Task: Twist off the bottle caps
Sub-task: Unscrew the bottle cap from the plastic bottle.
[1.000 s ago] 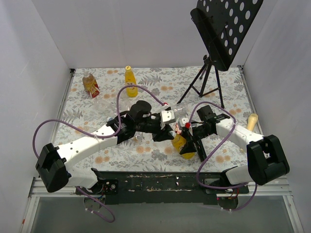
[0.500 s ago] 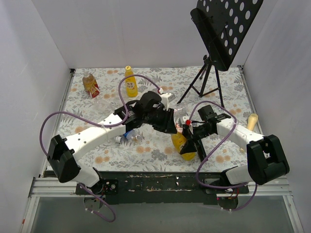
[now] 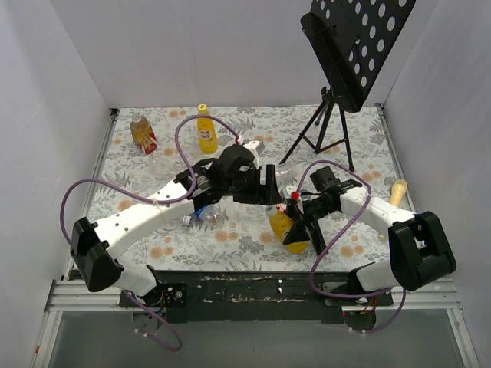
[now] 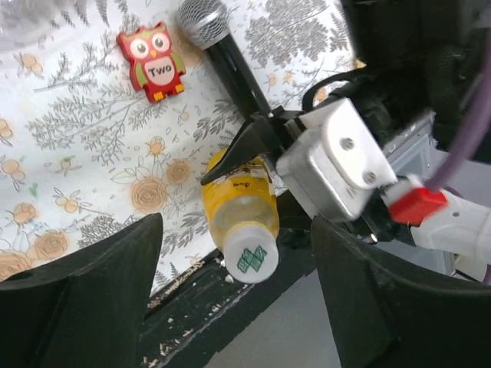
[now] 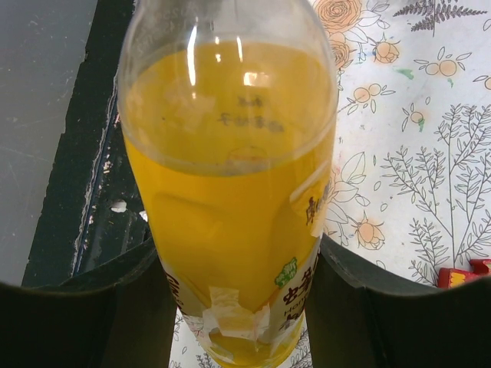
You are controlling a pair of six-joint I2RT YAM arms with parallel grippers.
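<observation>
Progress looks slim from where I sit. The juice bottle [image 5: 230,192] is held tilted over the front of the table [image 3: 360,153], between the two arms. In the left wrist view its white end [image 4: 250,261], marked in green, points toward that camera. I take that for a cap on the neck, though I cannot rule out a bare mouth. At the back, the upright yellow bottle [image 3: 206,136] has its yellow cap [image 3: 202,108] on, so that one is plainly left to do. A brown bag [image 3: 143,132] stands near the back left corner, and the clear bottles [image 3: 201,215] lie under my left arm. Their tops are too small for me to read. I see no loose cap anywhere, so I judge most of the job is ahead.

My right gripper [image 5: 238,253] is clamped around the juice bottle's body, one finger pressed to each side, and that is all it holds. My left gripper [image 4: 236,230] hangs just short of the white end with its fingers spread well apart. Nothing sits between them, and I see no contact with the bottle.
</observation>
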